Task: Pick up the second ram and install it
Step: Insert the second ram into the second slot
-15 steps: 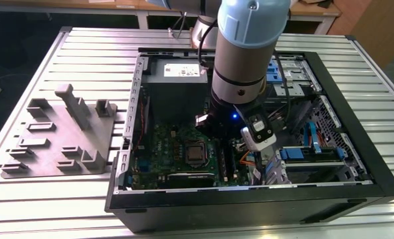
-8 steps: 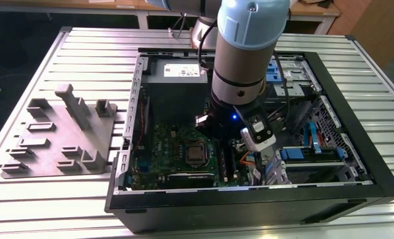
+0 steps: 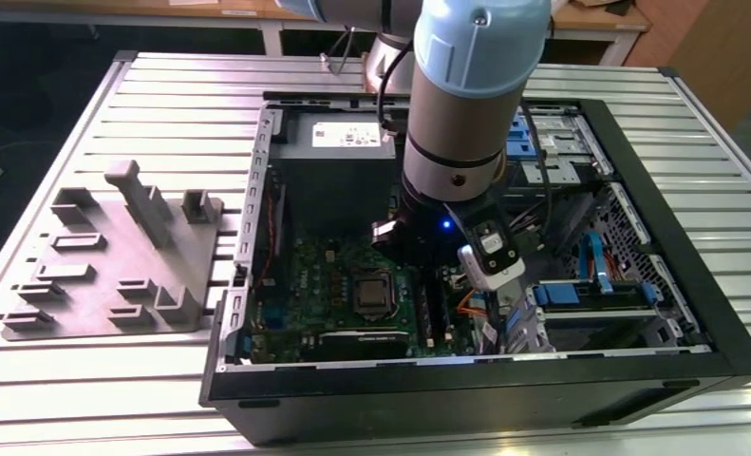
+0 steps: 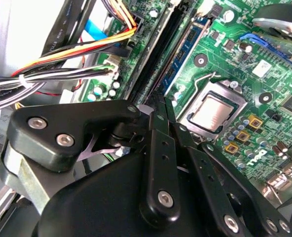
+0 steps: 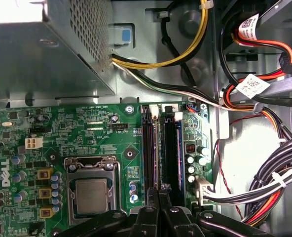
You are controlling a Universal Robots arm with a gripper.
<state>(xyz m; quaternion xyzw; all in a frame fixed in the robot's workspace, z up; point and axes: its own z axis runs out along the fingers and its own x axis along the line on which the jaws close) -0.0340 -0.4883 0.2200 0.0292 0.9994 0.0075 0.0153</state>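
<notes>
Slatted bench [image 3: 122, 104], open PC case [image 3: 477, 399]: arm [image 3: 470, 85] pointing down inside, hand [image 5: 159, 193] pinched narrow over mobo [image 5: 87, 128] mem slots [image 5: 149, 148].

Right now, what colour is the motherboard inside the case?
The motherboard is green; the first wrist view shows it best.

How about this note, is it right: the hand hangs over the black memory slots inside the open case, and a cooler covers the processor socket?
Not quite. No cooler covers the processor socket: both wrist views show its chip bare. The hand does hang over the black memory slots inside the open case.
</notes>
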